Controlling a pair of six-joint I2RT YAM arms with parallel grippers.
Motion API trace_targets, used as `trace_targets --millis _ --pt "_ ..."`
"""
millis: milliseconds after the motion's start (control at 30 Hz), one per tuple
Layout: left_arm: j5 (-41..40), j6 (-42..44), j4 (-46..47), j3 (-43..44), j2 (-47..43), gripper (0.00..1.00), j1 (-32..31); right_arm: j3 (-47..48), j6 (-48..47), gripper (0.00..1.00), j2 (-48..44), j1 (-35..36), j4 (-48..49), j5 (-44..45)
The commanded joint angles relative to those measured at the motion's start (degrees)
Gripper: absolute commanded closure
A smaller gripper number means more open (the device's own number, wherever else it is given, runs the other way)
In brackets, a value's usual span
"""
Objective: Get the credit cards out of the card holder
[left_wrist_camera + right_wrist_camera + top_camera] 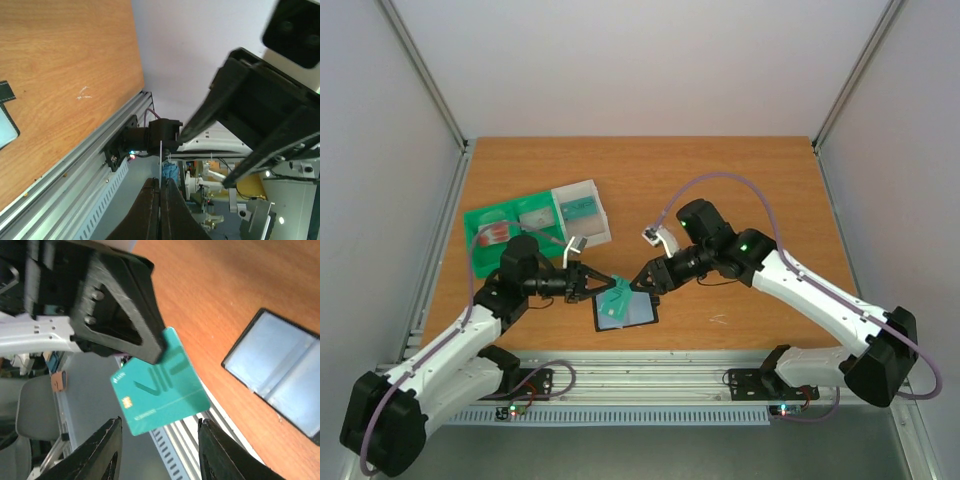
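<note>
The card holder (638,316) lies open on the table near the front edge, black with pale blue-grey pockets; it also shows in the right wrist view (280,372), and its corner shows in the left wrist view (5,131). My left gripper (607,287) is shut on a teal credit card (616,297) and holds it high above the holder. In the left wrist view the card (161,162) stands edge-on between the closed fingers (150,210). My right gripper (638,283) is open. In its wrist view the teal card (160,385) hangs just beyond its spread fingers (97,452), not touching them.
A green compartment tray (480,214) stands at the back left with a red-blotched card (492,235) in it. A clear-white box (582,212) with a teal card adjoins it. The table's metal front rail (650,365) runs just below the holder.
</note>
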Motion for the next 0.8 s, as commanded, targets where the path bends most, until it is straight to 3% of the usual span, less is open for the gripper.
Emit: trace_targets --millis 0,267,533,767 --pt "3.9 4.6 -5.1 2.6 -2.5 0.99 -0.2 1.5 -3.7 0.56 2.1 -0.1 -3.8 -4.2" --pt "5.7 5.3 -5.6 2.5 -4.1 1.0 -0.2 1.4 -2.7 0.55 5.4 -0.2 -1.8 -7.7" --pt "6.3 5.3 -5.3 2.3 -4.2 1.0 -0.2 -0.2 -0.8 0.73 5.7 -0.2 1.8 -11.6" --pt "6.7 5.1 -5.1 2.4 -4.9 1.0 -0.2 -0.4 -0.7 0.72 6.5 -0.1 1.8 -11.5"
